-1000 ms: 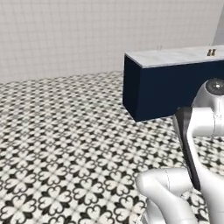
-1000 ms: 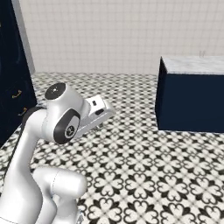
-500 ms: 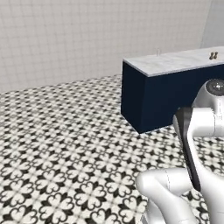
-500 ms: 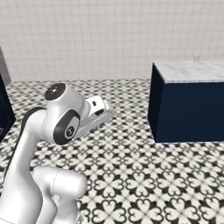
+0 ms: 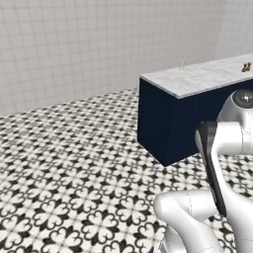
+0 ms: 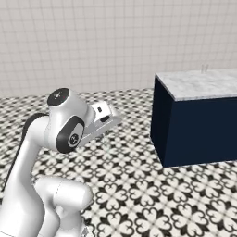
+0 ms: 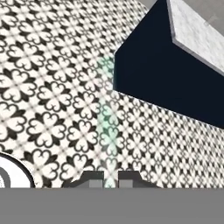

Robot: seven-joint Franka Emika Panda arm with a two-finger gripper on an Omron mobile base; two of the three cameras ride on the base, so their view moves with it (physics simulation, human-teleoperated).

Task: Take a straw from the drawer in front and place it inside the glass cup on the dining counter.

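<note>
One glass cup (image 5: 182,64) stood by the far edge of the dining counter (image 5: 207,76) in your left base view, ahead and left of the arm. In your right base view the cup (image 6: 204,69) sat well apart from the gripper (image 6: 111,121). In your hand view the nearly closed gripper (image 7: 111,180) pinched a pale green straw (image 7: 106,127) whose long axis ran straight out from the fingertips, the counter (image 7: 192,30) lying up and to the right.

Dining counter (image 5: 197,79) cut off by right edge in both base views; its far end unseen. Glass cup (image 6: 204,69) too faint and small to make out clearly. Two shakers (image 5: 244,66) mere brown specks. Straw (image 7: 106,127) a pale, see-through blur; lower end hidden between the fingertips (image 7: 92,179).
</note>
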